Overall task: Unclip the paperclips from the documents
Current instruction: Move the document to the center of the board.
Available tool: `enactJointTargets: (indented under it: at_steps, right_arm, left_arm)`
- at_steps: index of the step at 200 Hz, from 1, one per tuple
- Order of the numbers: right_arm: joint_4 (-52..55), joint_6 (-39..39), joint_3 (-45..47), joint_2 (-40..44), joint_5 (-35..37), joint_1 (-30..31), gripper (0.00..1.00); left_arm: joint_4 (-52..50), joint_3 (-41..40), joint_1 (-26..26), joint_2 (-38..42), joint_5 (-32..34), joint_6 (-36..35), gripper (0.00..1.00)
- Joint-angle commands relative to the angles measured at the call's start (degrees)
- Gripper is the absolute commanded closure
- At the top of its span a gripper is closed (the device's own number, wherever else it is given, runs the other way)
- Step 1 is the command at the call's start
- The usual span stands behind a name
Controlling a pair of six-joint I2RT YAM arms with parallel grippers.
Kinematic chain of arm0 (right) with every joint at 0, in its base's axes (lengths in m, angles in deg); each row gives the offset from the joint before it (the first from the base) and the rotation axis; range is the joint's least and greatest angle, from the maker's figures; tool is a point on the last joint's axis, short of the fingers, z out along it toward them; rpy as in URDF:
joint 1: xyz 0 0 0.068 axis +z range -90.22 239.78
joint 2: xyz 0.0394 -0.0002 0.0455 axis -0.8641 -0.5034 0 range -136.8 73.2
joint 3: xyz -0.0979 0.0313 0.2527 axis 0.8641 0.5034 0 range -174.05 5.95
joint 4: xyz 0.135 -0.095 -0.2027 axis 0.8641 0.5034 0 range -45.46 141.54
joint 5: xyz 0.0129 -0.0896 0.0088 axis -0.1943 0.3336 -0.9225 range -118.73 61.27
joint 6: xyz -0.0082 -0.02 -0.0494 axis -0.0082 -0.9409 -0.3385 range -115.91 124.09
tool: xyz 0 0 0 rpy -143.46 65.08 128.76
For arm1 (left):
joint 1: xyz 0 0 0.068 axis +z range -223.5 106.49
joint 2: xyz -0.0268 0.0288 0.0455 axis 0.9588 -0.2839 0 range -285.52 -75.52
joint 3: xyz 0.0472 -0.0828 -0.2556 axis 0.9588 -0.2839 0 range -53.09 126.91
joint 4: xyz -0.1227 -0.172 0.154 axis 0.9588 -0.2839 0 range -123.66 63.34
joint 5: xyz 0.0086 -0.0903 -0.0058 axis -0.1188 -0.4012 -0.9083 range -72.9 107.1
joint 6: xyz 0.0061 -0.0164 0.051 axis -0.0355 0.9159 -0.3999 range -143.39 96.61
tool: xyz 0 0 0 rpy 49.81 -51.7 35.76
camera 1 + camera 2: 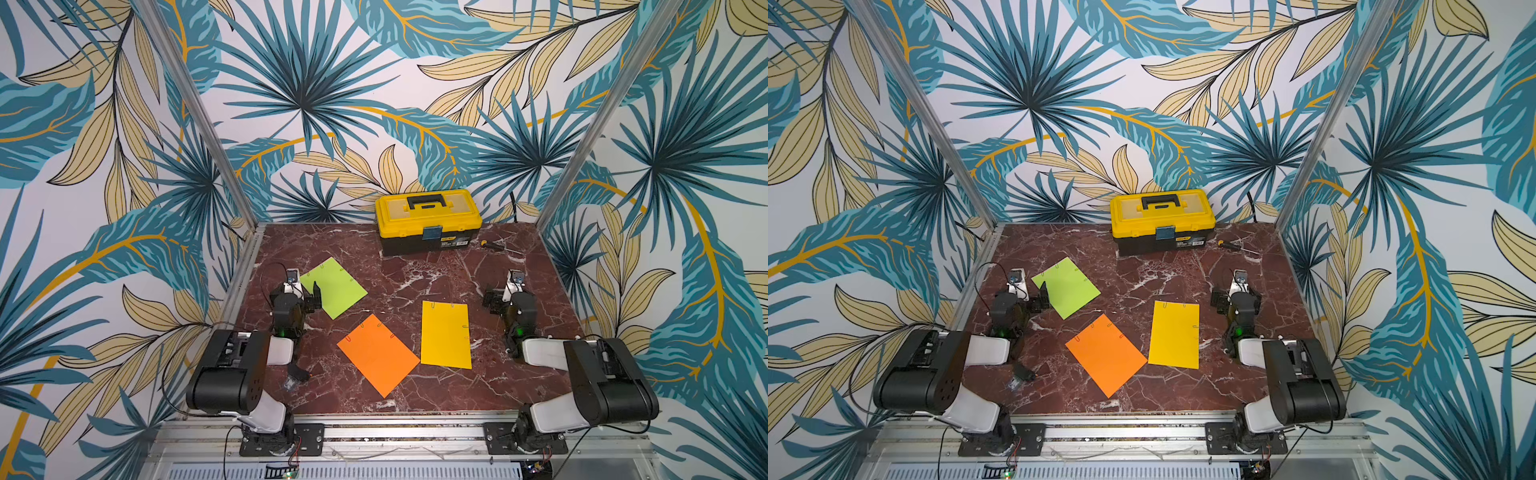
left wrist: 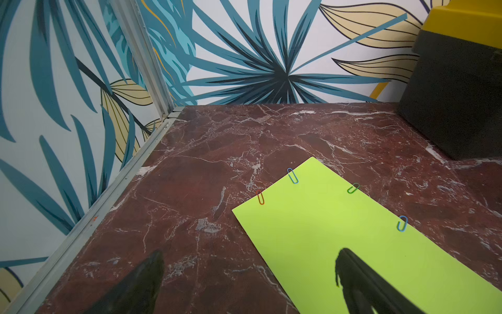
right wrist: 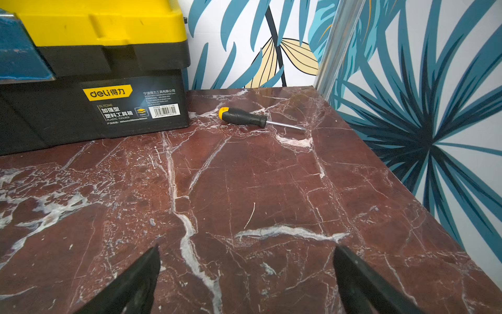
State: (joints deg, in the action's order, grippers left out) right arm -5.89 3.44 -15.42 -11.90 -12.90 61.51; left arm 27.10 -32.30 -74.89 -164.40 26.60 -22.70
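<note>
Gaping wide and empty, left gripper (image 2: 251, 255) straddles an edge of the lime green sheet (image 2: 339, 225), right gripper (image 3: 245, 250) equally wide over marble (image 3: 271, 176), all forward of the toolbox (image 1: 428, 222); paperclips (image 2: 292, 175) rim the documents (image 1: 378, 353) there, and tugging one could drag the unpinned sheet.

Paperclips (image 1: 433, 305) on orange sheet (image 1: 378, 355), yellow sheet (image 1: 445, 334): colour too small to tell in both top views. Toolbox (image 2: 456, 103) cropped, left wrist.

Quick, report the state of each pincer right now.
Left pincer: open, holding nothing, one finger above the lime green sheet.
Right pincer: open, holding nothing.
</note>
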Motion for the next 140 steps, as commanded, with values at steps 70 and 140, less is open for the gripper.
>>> enactJointTargets:
  at_steps: [70,140]
  right_arm:
    - [0.96,0.81,-0.58,0.06,-0.65,-0.31,0.0]
    - [2.2,1.03,-1.21,-0.04,-2.4,-0.98,0.0]
  left_arm:
    - [0.23,0.74,0.59,-0.08,0.44,0.34,0.0]
    - [0.22,0.82,0.53,-0.11,0.36,0.29,0.0]
